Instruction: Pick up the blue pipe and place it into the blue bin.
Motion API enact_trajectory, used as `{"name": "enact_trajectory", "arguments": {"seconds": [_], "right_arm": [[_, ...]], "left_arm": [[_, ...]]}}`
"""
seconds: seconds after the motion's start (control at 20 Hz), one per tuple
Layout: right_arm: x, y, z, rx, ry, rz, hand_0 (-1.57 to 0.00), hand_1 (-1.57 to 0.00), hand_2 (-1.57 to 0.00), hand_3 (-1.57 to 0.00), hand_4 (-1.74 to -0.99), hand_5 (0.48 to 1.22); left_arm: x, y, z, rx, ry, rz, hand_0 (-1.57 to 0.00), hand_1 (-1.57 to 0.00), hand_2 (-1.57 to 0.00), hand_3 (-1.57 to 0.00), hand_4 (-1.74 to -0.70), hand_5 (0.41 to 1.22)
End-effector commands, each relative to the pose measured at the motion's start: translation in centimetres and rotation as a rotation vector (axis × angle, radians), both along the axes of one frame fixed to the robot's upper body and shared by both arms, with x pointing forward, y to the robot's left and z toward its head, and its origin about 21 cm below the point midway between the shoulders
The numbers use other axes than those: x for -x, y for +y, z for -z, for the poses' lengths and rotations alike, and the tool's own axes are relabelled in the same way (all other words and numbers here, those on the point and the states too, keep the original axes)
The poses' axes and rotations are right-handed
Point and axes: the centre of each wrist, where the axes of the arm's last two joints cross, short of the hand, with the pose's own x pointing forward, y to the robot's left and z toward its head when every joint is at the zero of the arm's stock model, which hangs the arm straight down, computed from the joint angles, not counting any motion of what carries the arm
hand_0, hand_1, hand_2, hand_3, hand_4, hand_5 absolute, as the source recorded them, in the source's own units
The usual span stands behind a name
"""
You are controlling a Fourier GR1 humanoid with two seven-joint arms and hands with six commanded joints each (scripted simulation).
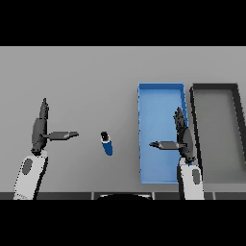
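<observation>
Both hands sit nearest the view: left hand (39, 126) at the left, right hand (183, 137) over the right edge of the blue bin (161, 88), each with fingers straight and open, thumb out, holding nothing. Task not started, by my reading: blue pipe (106, 143) lies on the bench (86, 72) between the hands, left of the bin, untouched. Blue bin looks empty; grey bin (216, 87) beside it on the right, likewise. Pick and place both remain.
</observation>
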Motion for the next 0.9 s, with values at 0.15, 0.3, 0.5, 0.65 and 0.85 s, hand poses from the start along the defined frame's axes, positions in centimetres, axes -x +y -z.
{"name": "enact_trajectory", "arguments": {"seconds": [0.15,0.3,0.5,0.65,0.85], "right_arm": [[0.3,-0.1,0.0,0.0,-0.003,0.0,0.0,0.0,0.0,0.0,-1.21,0.594],[0.7,-1.0,-0.6,0.154,-0.066,-0.059,0.0,0.0,0.0,0.0,-1.21,0.594],[2.0,-1.4,-1.4,0.333,-0.116,-0.148,0.0,0.0,0.0,0.0,-1.192,0.587],[2.1,-1.1,-1.5,0.357,-0.098,-0.156,0.0,0.0,0.0,0.0,-1.187,0.585],[2.2,-1.1,-1.3,0.341,-0.084,-0.164,0.0,0.0,0.0,0.0,-1.194,0.579]], "left_arm": [[0.2,0.0,0.0,-0.001,-0.011,0.003,0.0,0.0,0.0,0.0,-0.97,0.594],[0.6,0.5,-0.3,-0.071,-0.011,0.163,0.0,0.0,0.0,0.0,-0.97,0.594],[1.0,3.3,-0.9,-0.168,0.027,0.364,0.0,0.0,0.0,0.0,-0.97,0.596],[1.4,3.0,-1.2,-0.174,0.008,0.422,0.0,0.0,0.0,0.0,-0.97,0.593],[2.7,1.9,-1.7,-0.174,0.014,0.584,0.0,0.0,0.0,0.0,-0.98,0.578]]}}
